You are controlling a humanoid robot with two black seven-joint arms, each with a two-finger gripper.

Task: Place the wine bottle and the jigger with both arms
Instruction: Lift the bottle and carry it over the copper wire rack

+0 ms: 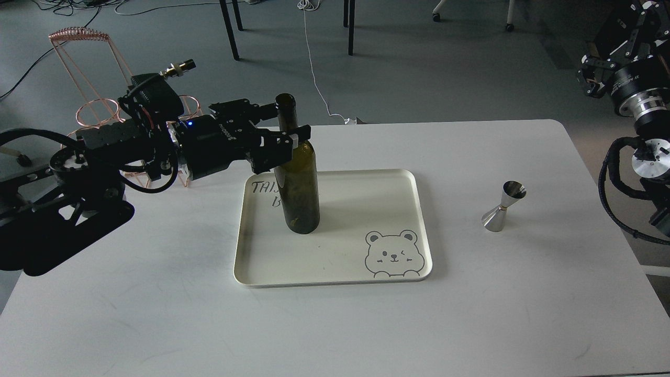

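Observation:
The dark olive-green wine bottle (pixel 298 183) stands upright on the cream tray (pixel 361 183), at its left part. My left gripper (pixel 281 123) reaches in from the left at the height of the bottle's neck and shoulder. One finger is behind the neck and one in front, and the jaws are still spread. The steel jigger (pixel 503 206) stands upright on the white table, right of the tray and apart from both arms. My right arm (pixel 636 104) is high at the right edge, far from the jigger; its fingers cannot be made out.
A copper wire rack (pixel 86 73) stands at the table's back left, behind my left arm. The tray has a bear drawing (pixel 392 254) at its front right. Chair legs and cables are on the floor beyond the table's (pixel 335 324) far edge.

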